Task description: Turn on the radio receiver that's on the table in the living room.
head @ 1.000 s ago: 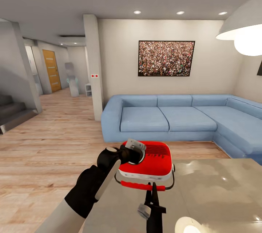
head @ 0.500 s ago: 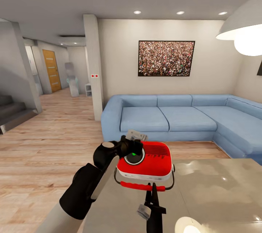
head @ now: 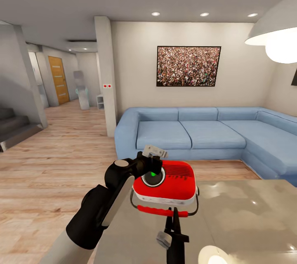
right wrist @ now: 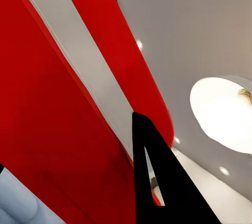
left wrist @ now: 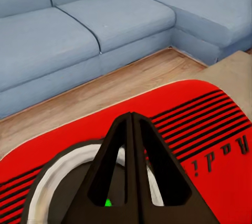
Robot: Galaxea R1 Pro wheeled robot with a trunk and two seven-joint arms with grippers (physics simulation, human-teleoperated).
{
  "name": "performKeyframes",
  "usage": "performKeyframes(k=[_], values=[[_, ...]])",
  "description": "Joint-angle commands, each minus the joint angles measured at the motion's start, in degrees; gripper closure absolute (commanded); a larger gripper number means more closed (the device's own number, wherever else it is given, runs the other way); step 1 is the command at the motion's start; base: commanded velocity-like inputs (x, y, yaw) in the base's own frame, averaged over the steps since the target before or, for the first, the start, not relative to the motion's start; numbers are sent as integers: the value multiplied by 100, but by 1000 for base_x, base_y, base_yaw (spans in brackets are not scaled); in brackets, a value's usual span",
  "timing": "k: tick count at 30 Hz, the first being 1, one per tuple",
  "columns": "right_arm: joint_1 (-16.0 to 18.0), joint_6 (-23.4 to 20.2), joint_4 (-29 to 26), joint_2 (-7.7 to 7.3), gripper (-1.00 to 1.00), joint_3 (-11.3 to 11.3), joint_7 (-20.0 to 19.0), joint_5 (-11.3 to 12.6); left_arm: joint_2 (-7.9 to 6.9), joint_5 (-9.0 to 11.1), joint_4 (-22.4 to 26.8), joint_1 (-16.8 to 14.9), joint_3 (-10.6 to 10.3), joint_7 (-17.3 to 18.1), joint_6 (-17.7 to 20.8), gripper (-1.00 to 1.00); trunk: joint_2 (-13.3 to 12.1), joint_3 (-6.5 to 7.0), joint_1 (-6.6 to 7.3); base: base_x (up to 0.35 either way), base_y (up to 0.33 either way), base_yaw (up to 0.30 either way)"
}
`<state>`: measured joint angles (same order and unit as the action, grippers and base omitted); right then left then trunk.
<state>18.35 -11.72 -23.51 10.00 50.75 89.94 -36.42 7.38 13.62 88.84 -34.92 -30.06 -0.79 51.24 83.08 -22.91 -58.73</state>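
Observation:
The radio receiver [head: 171, 183], red on top with a white base, is held up by my right gripper above the far left corner of the glossy grey table [head: 247, 210]. A green light shows in its dark round dial [head: 153, 177]. My left gripper [head: 153, 168] is shut, its tips just over the dial; the left wrist view shows the joined fingers [left wrist: 131, 116] above the red top [left wrist: 199, 124] and the dial [left wrist: 58, 177]. My right gripper [head: 174, 211] is shut at the radio's red-gripped wire handle [head: 159, 210]. In the right wrist view one finger [right wrist: 152, 182] lies against that handle [right wrist: 126, 61].
A blue L-shaped sofa [head: 198, 132] stands beyond the table, under a framed crowd picture [head: 188, 66]. A white pendant lamp [head: 276, 37] hangs at the upper right. Wood floor runs left past a white pillar [head: 105, 78] to stairs [head: 12, 126] and a hallway.
My left gripper rose off the dial it was covering and drew slightly left. A green light now shows in the dial. The right gripper stayed put.

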Motion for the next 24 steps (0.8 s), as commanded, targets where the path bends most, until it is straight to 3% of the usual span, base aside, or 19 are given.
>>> performKeyframes(k=[1,10,24], values=[[1,31,-5,0,100,6,6,24,0,0,1,1,0,0,0,100,0,1,0,0,0,0],[1,301,-15,0,100,-36,-340,452,-6,0,2,2,0,0,0,100,0,1,0,0,0,0],[1,406,-399,0,100,-47,-610,606,-29,0,2,2,9,0,0,100,0,1,0,0,0,0]])
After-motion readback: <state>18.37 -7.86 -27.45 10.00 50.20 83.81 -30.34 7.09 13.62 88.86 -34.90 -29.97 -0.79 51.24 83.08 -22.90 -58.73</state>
